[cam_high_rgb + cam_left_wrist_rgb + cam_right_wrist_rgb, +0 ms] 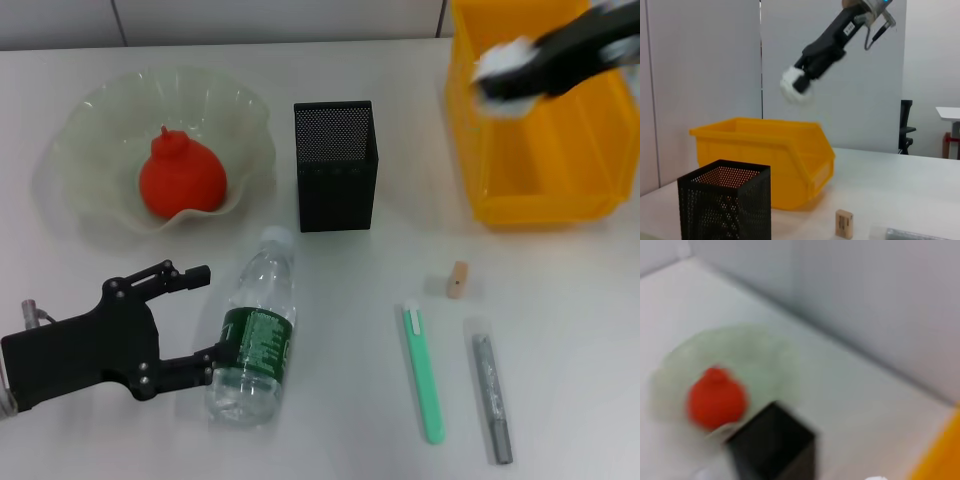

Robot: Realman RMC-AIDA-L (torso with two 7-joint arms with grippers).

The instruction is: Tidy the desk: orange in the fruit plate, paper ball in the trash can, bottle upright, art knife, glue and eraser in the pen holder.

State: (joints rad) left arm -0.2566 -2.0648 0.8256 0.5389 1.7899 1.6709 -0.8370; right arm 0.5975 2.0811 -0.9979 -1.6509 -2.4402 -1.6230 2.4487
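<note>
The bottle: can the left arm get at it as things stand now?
Probably yes. The left pincer is open, right beside the lying bottle, one finger almost touching it, and nothing lies between them.

White desk [560,330] underfoot, evenly lit. Grey panelled wall [705,60] behind, dark seam at twelve o'clock. Black chair [906,131] and another white table [950,113] at three o'clock.

A: What's cut off or unclear?
B: The yellow bin [540,150] runs off the far edge; the right gripper [500,75] and its paper ball [497,65] smear.
A: And the right wrist view?
B: Orange [716,397], fruit plate [765,355] and pen holder [775,445] are blurred.
</note>
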